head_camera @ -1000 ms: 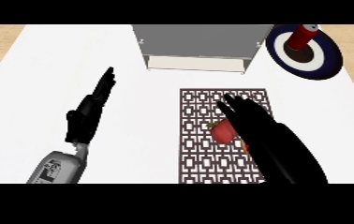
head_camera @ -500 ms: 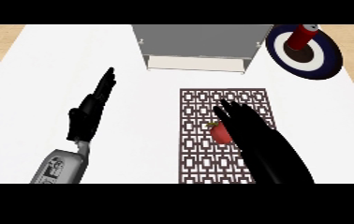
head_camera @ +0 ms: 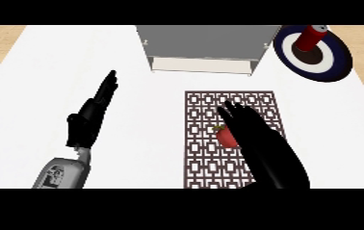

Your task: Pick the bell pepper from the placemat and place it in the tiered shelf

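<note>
The red bell pepper point(head_camera: 226, 136) lies on the patterned placemat point(head_camera: 206, 169), partly covered by the right hand point(head_camera: 245, 123), whose fingers spread apart just over it (actual contact cannot be told). The left hand point(head_camera: 91, 116) is held open above the white counter point(head_camera: 142, 128). The grey tiered shelf point(head_camera: 206, 46) stands beyond the placemat.

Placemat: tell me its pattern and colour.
The placemat is dark brown with a white geometric lattice pattern, seen in the head view.
</note>
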